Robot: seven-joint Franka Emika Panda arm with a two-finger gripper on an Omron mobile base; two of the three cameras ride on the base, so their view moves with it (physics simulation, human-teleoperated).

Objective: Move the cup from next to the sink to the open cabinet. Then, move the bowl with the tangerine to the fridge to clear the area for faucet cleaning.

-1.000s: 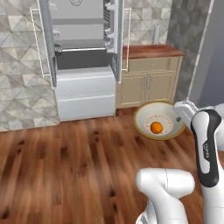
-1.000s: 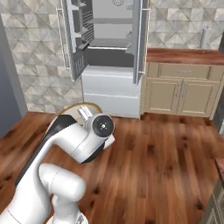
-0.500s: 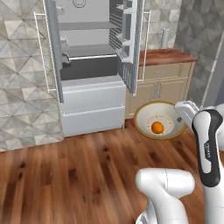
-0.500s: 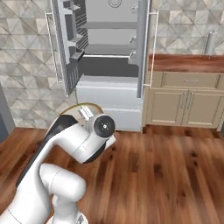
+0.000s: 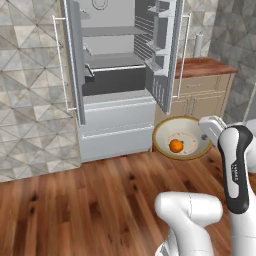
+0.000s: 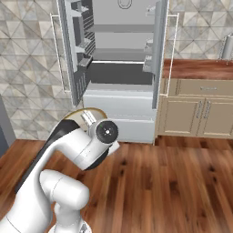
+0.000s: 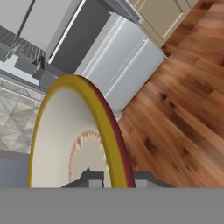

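Left base view: the fridge (image 5: 117,75) stands open at upper centre, both doors swung wide, white drawer below. The bowl (image 5: 181,138) sits at centre right, held level above the wood floor (image 5: 75,200), with the tangerine (image 5: 175,145) inside it. The gripper (image 5: 206,131) meets the bowl's right rim. A tan cabinet (image 5: 202,92) stands right of the fridge. Right base view: the arm covers most of the bowl (image 6: 81,113) at centre left; the fridge (image 6: 120,68) fills the upper centre. Hand view: the gripper (image 7: 111,178) at bottom centre is closed narrowly on the bowl's (image 7: 74,131) yellow rim, one finger on each side of it.
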